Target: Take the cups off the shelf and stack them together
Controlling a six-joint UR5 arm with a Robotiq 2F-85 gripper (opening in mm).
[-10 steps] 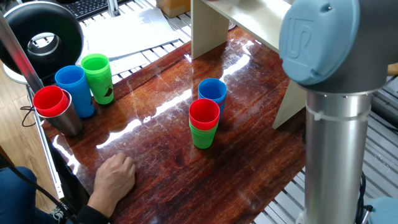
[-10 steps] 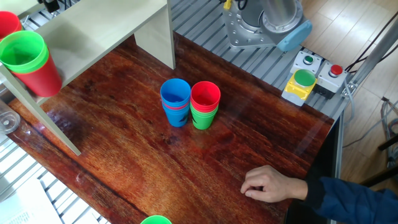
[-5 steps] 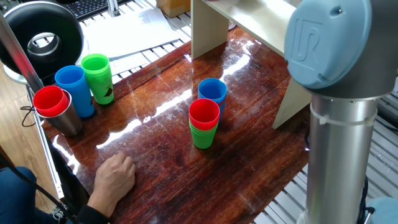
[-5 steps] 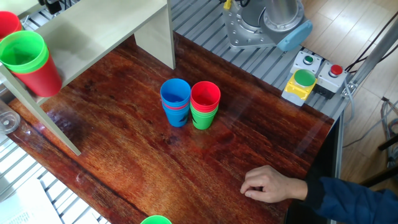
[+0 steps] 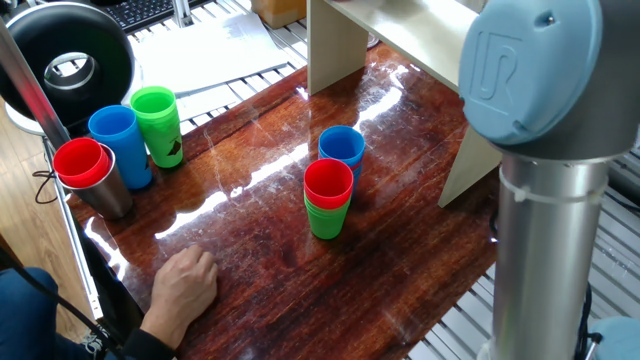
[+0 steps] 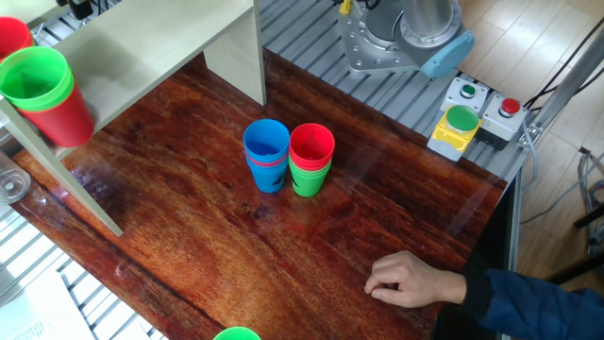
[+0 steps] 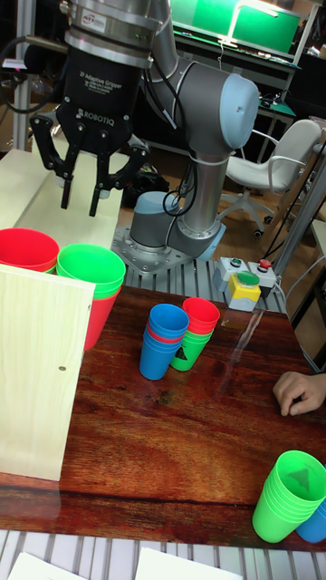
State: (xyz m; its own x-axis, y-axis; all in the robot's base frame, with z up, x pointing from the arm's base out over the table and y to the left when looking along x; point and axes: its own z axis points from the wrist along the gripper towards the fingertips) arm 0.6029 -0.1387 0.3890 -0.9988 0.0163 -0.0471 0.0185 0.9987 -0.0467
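My gripper (image 7: pixel 81 196) hangs open and empty above the cream shelf (image 6: pixel 142 47), its fingers (image 7: pixel 67 186) pointing down over the cups standing on the shelf top. There, a green cup nested in a red one (image 7: pixel 91 268) (image 6: pixel 38 80) stands beside another red cup (image 7: pixel 25 248) (image 6: pixel 9 34). On the table, a blue stack (image 5: pixel 341 150) (image 6: pixel 266 153) (image 7: pixel 163 343) touches a stack with red on top of green (image 5: pixel 328 198) (image 6: pixel 311 159) (image 7: pixel 197 332). The gripper does not show in the two fixed side views.
A person's hand (image 5: pixel 185 285) (image 6: pixel 408 281) rests on the table's edge. At one corner stand a green cup (image 5: pixel 157 122), a blue cup (image 5: pixel 120 142) and a red cup in a grey metal tumbler (image 5: pixel 88 172). A button box (image 6: pixel 475 111) sits beside the arm's base (image 6: pixel 396 38).
The arm's large joint housing has shifted slightly to the right in the one fixed view. The cups and the person's hand have not moved.
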